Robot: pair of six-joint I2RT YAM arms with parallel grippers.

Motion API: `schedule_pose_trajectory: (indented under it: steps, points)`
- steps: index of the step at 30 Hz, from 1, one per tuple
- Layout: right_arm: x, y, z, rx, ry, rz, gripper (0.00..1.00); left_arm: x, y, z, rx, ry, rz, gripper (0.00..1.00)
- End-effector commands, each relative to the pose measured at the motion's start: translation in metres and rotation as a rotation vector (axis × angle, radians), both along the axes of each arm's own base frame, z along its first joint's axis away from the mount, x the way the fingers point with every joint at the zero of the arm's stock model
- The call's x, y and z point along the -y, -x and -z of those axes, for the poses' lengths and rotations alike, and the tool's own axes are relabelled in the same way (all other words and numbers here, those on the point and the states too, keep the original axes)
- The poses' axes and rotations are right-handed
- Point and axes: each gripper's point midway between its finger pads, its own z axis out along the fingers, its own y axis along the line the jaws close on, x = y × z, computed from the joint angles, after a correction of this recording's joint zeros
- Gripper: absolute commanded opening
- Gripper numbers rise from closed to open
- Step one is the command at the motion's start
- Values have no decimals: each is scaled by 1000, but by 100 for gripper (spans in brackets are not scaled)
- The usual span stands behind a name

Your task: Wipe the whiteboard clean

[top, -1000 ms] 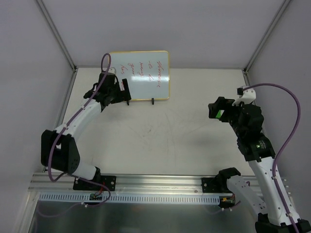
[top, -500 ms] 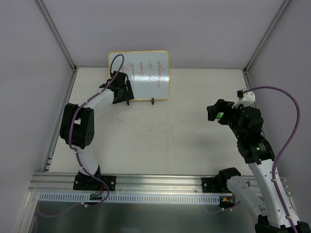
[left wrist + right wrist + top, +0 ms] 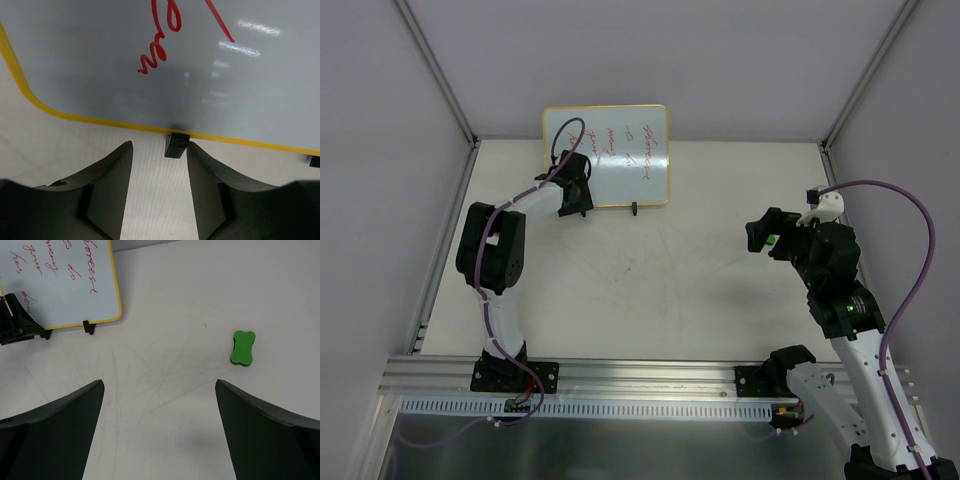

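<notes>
The whiteboard [image 3: 620, 160] stands upright at the back of the table, yellow-framed, with red handwriting [image 3: 160, 55] on its white face. My left gripper [image 3: 580, 203] is low at its bottom left corner. In the left wrist view the left gripper [image 3: 159, 150] has its jaws partly narrowed. The board's black foot [image 3: 176, 145] sits at their tips, against the right finger, and nothing is clamped. My right gripper [image 3: 760, 235] hovers wide open over the right of the table. A green eraser [image 3: 243, 347] lies flat on the table beyond the right gripper [image 3: 160, 385]. The whiteboard [image 3: 65, 280] shows at the top left of that view.
Grey enclosure walls close in the table on the left, back and right. An aluminium rail [image 3: 620, 375] runs along the near edge by the arm bases. Purple cables loop over both arms. The board's second foot [image 3: 634, 209] stands on the table right of my left gripper.
The left arm folded its elbow in and carried its gripper right to the board's left foot, its jaws narrowing. The right gripper barely moved and stayed open.
</notes>
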Motion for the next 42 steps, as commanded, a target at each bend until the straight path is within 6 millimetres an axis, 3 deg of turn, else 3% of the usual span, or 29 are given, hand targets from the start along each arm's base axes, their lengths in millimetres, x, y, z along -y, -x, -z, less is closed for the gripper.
schedule_pose_trajectory:
  steps: [1, 12, 21, 28, 42]
  points:
    - [2, 0, -2, 14, -10, 16, 99, 3, -17, -13, 57, -10, -8, 47]
    - [1, 2, 1, 3, -10, 12, 99, 9, -22, -3, 41, -16, 14, 32]
    - [3, 8, 3, 4, -13, 13, 99, 16, -11, -3, 36, -33, 28, 0]
    - [0, 13, 6, 9, -21, -11, 99, 29, 32, -2, 21, -18, -19, 0]
    - [-12, 30, 20, 6, -66, -84, 99, 81, 163, 14, -97, 58, -134, 0]
